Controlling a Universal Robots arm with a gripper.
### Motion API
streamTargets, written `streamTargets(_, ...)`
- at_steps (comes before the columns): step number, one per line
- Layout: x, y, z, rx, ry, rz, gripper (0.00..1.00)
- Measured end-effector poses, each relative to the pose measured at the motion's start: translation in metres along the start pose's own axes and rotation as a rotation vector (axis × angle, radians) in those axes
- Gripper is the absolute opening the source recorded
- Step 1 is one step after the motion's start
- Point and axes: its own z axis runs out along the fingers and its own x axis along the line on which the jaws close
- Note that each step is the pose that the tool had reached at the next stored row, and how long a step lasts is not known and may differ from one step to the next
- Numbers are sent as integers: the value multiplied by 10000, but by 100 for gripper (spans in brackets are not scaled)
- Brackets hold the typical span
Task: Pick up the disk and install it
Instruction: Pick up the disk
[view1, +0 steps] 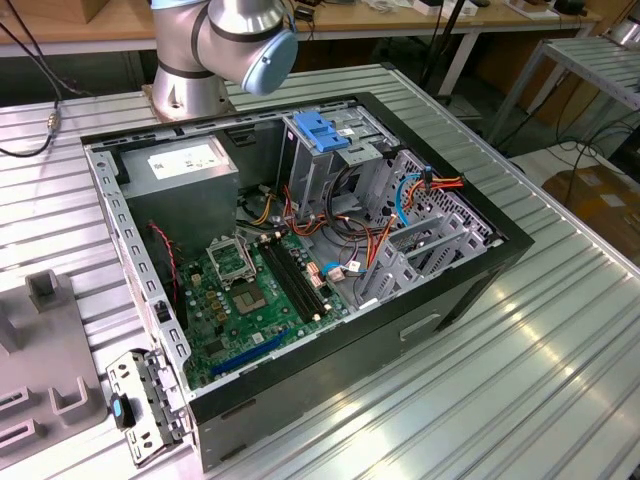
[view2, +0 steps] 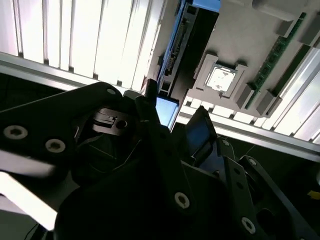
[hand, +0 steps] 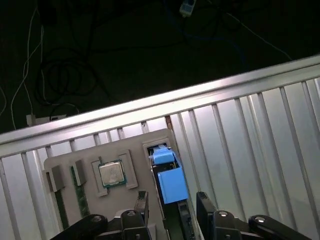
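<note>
Fingers (hand: 141, 202) of the black end effector (hand: 172, 200) stand spread, one on each side of the rectangular disk framed in blue plastic carrier rails (hand: 172, 186), with a gap showing on both sides in the first wrist view. The disk stands on edge in a slot of a flat grey plastic fixture tray (hand: 130, 145). Beside it in the tray lie a square silver processor chip (hand: 111, 173) and green memory sticks (hand: 80, 195). The tray rests on the ribbed aluminium counter (hand: 250, 125).

In the second wrist view the end effector (view2: 172, 107) hangs just above the disk (view2: 175, 50), whose blue rail and dark edge run away between the fingers.

In the exterior view the silver arm with a pale blue joint cap (view1: 225, 40) rises behind an open black computer case (view1: 300, 400) lying on the counter. Inside the case are a green motherboard (view1: 250, 300), a grey power-supply box with a white sticker (view1: 185, 175) and a blue plastic latch (view1: 322, 130) atop a metal cage. The tray (view1: 40, 340) lies at the exterior view's left of the case.
</note>
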Motion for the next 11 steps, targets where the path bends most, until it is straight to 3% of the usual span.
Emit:
streamTargets(3,3,14,12,-8,15,-398,51)
streamTargets(7,28,117,36,0,17,-505,51)
streamTargets(11,30,117,78,-13,48,-1346,51)
